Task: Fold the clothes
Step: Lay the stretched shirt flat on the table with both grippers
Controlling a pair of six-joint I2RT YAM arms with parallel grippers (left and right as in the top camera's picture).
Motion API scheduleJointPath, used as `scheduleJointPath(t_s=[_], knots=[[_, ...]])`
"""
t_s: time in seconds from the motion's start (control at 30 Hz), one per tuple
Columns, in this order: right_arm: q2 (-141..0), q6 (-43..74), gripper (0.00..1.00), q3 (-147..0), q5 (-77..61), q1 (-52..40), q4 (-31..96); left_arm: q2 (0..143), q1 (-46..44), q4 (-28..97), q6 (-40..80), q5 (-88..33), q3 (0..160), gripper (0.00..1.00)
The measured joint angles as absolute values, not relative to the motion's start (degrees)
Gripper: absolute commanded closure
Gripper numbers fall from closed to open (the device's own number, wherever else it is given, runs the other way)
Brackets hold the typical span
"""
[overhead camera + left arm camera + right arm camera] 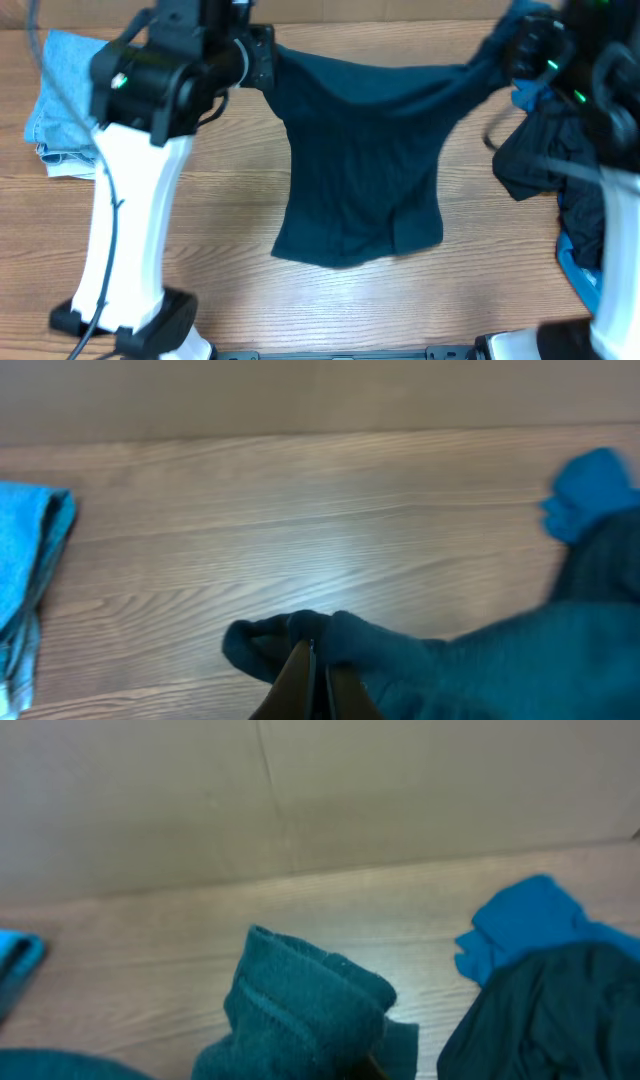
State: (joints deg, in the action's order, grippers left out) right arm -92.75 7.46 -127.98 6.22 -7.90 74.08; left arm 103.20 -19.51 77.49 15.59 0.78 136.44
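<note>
A dark navy shirt (360,170) hangs stretched between my two grippers, its lower part draped on the table. My left gripper (262,62) is shut on one top corner; the left wrist view shows the fingers (318,660) pinched on bunched dark fabric (420,670). My right gripper (505,50) is shut on the other top corner; in the right wrist view the folded dark cloth (300,1010) covers the fingertips. A pile of dark shirts (560,170) with a bright blue one (530,95) lies at the right.
A pale light-blue folded garment (65,100) lies at the far left, also in the left wrist view (25,570). The bright blue cloth shows in the wrist views (590,490) (525,925). A cardboard wall (300,790) stands behind the table.
</note>
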Motion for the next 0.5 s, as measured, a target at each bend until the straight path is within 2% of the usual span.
scheduleJointPath(t_s=[0.27,0.4,0.43,0.47,0.5], knots=[[-121.1,7.4,0.96,-127.9,1.9,-7.9,57.0,119.2,-19.3,71.4,16.2,15.6,136.4,0.96],[-130.3,7.5,0.96,-127.9,-1.5,-7.9,50.4,128.0,-16.8,68.7,16.2,17.9,136.4,0.96],[-131.9,7.5,0.89,-127.9,-1.8,-7.9,49.3,130.4,-16.0,68.2,16.2,18.2,136.4,0.96],[-133.2,7.6,0.51,-127.9,-2.1,-8.0,48.0,132.3,-15.2,67.9,16.2,18.4,136.4,0.94],[-133.7,7.4,0.38,-127.9,-2.2,-8.0,47.3,135.0,-14.2,67.7,16.2,18.7,136.4,0.81]])
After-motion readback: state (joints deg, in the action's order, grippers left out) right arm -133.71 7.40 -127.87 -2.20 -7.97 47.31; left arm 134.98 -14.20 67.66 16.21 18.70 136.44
